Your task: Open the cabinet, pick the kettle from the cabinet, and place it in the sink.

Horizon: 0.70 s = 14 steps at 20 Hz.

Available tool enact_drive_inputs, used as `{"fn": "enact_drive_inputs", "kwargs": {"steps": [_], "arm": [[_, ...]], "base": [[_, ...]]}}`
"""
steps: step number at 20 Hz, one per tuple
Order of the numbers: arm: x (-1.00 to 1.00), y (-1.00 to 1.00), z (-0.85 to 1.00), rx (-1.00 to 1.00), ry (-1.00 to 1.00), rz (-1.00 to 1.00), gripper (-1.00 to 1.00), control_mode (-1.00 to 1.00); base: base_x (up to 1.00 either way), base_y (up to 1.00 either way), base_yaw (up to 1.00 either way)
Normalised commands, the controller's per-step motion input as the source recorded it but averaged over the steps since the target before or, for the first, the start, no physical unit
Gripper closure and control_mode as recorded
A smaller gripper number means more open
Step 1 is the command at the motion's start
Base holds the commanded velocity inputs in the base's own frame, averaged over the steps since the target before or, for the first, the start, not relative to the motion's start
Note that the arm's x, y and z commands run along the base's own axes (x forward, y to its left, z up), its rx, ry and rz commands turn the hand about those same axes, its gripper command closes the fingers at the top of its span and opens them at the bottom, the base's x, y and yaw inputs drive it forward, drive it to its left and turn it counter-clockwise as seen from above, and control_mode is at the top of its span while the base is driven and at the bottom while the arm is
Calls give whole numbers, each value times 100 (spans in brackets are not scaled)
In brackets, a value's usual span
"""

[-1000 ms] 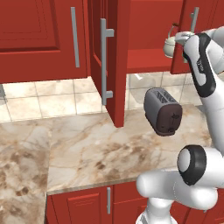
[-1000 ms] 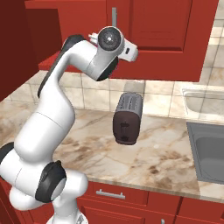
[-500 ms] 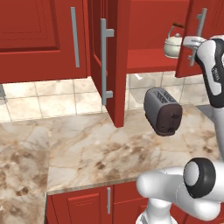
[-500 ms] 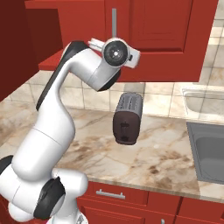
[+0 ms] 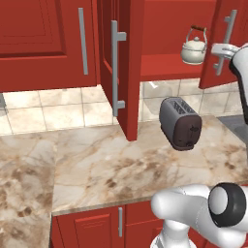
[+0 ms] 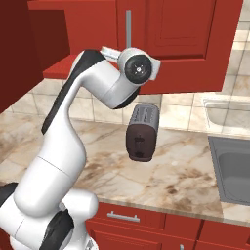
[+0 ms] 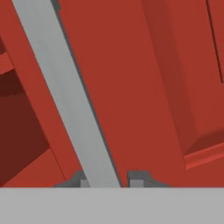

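Hand view: gripper (image 7: 107,180) clamped narrowly around the right door's handle (image 7: 65,94) to swing the cabinet (image 5: 167,65) wide, exposing kettle (image 5: 194,47) near the shelf's right end.

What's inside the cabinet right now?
The kettle stands on the red shelf inside the cabinet, toward its right side. The right door hides the shelf's far right end.
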Motion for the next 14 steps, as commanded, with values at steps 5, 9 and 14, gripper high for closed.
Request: {"fn": "enact_drive_inputs", "kwargs": {"steps": [5,9,14], "arm": [[-47,-39,23,0,-1,6,100,-100],[-48,-44,21,0,-1,4,100,-100],[-42,-43,19,0,0,2,100,-100]], "base": [[0,0,0],[0,0,0],[0,0,0]]}}
